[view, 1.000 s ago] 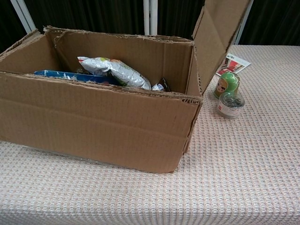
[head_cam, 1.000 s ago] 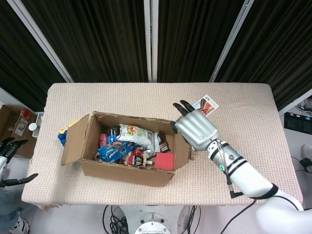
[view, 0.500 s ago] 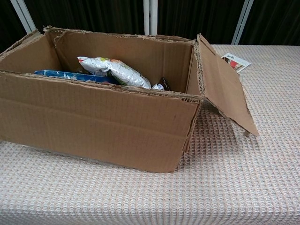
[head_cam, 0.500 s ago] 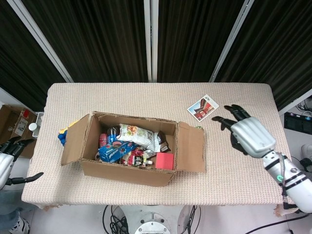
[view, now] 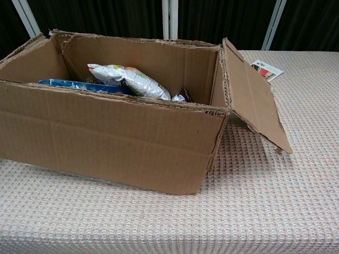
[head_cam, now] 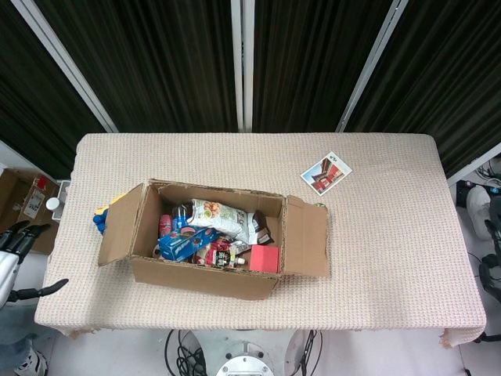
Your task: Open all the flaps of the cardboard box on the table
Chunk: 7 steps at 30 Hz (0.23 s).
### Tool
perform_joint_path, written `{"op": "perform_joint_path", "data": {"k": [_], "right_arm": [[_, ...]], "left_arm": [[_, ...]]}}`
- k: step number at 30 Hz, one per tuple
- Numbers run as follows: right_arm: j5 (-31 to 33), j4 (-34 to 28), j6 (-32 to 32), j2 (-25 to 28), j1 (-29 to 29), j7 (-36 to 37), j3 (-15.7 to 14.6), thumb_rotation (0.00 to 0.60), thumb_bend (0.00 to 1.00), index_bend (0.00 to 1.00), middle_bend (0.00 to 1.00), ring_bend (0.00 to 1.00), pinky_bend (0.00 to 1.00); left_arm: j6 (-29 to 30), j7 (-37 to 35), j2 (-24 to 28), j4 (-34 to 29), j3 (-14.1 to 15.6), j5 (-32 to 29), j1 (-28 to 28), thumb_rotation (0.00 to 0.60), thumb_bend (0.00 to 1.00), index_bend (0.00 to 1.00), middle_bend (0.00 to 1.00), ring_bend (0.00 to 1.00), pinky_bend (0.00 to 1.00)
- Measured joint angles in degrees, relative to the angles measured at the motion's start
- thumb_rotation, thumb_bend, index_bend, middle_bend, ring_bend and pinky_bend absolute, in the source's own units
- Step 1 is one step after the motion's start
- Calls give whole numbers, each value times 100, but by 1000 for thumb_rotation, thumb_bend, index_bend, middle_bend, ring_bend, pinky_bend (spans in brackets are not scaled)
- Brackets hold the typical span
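From above, the brown corrugated cardboard box (head_cam: 211,239) sits a little left of centre on the bench (head_cam: 391,235), which is covered in a beige woven cloth, and its top stands open so the packets of snacks inside show plainly. Its right-hand flap (head_cam: 307,237) is folded out and lies low over the cloth, and the left-hand flap (head_cam: 120,223) splays outward too, so I judge the flaps are all open or very nearly so. A small printed card (head_cam: 326,172) lies well apart, toward the far right corner. The left hand (head_cam: 14,241) hangs off the bench's left edge, well apart from the box, its dark fingers spread loosely and holding nothing. At the far right edge the right hand shows only in part, cut off by the frame. From chest height, the box (view: 111,132) fills the left of the picture, the right flap (view: 251,100) slopes down to rest near the cloth, a white crinkled snack bag (view: 130,79) lies on top inside, and neither hand appears.
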Motion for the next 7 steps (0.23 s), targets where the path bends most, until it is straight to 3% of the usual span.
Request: {"op": "perform_joint_path", "data": {"k": [3, 7], "right_arm": [[-31, 577, 209, -524, -288, 377, -46, 600, 376, 0, 0, 0, 0], [-256, 893, 361, -908, -475, 456, -81, 600, 378, 0, 0, 0, 0]], "left_arm": [[37, 29, -80, 97, 46, -43, 86, 253, 0, 135, 199, 127, 264], [64, 71, -190, 234, 83, -115, 168, 252, 0, 106, 175, 118, 256]]}}
